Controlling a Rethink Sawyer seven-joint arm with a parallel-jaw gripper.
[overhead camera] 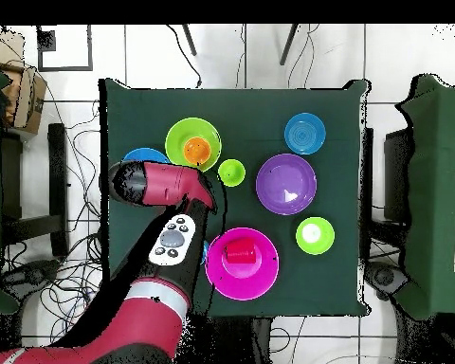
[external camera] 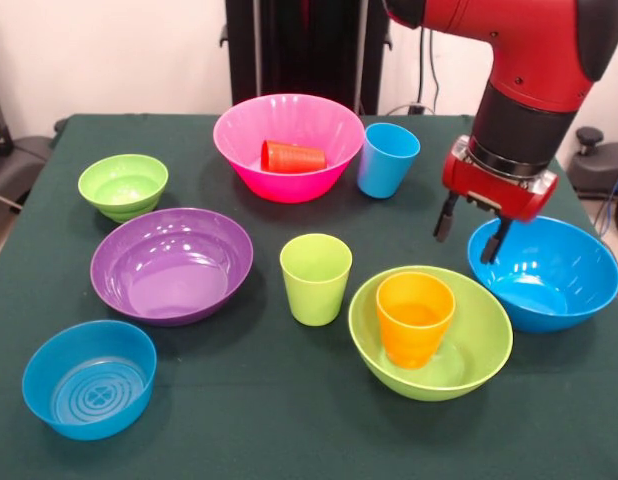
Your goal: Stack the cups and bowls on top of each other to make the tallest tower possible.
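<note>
**Tool over large blue bowl rim, nothing stacked beyond one cup in each of two bowls**

Dark green counter (external camera: 249, 440) carrying all ten pieces. Tool (external camera: 470, 228) hanging from red arm (external camera: 509, 40), fingers spread apart, empty; one finger tip just inside the near-left rim of large blue bowl (external camera: 549, 272), other outside it. Contact with rim hard to judge from front view. In overhead view tool hidden under arm, and large blue bowl mostly covered, only a sliver showing at arm's edge.

Orange cup (external camera: 416, 318) upright inside large lime green bowl (external camera: 469, 360), just left of large blue bowl; rims near, touching or not unclear. Lime green cup (external camera: 315, 278) upright on counter between large lime green bowl and purple bowl (external camera: 171, 265). Red cup (external camera: 293, 156) lying on its side inside large pink bowl (external camera: 289, 146) at back centre. Light blue cup (external camera: 387, 159) upright just beside pink bowl's right side, partly overlapped by it in front view; almost fully hidden by arm in overhead view. Small lime green bowl (external camera: 123, 185) at back left, apart from others. Small blue bowl (external camera: 89, 378) at front left, ringed pattern visible inside its base.

Black pedestal (external camera: 299, 50) behind counter, cut off at top. Arm's upper links cut off at top edge in front view.
</note>
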